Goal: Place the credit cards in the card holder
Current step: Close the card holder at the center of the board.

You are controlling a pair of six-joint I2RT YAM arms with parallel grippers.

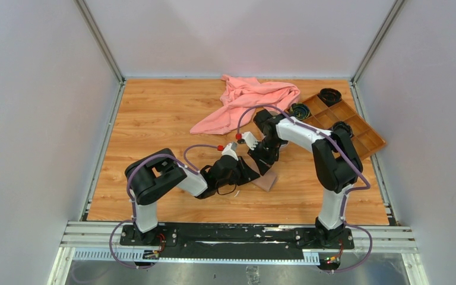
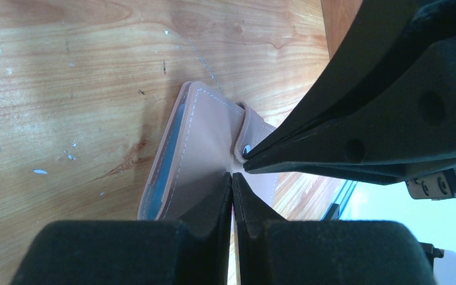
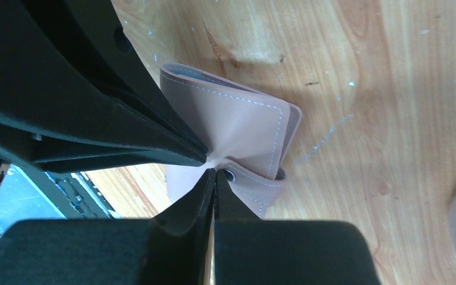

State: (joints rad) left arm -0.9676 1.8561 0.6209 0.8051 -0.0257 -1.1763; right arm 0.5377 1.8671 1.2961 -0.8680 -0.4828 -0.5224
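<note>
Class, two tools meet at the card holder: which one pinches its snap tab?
The right tool, tips shut on the snap tab beside its metal stud. The left tool pinches the flat cover of the card holder instead.

A light wooden table (image 1: 154, 119) with warm, streaky grain fills the enclosure. Plain pale grey walls (image 1: 35, 89) rise from its left, far and right edges, and slim metal posts (image 1: 102, 44) stand at its far corners. Silver metal rails (image 1: 237, 237) run along its near edge. Soft, even light falls across it.
</note>
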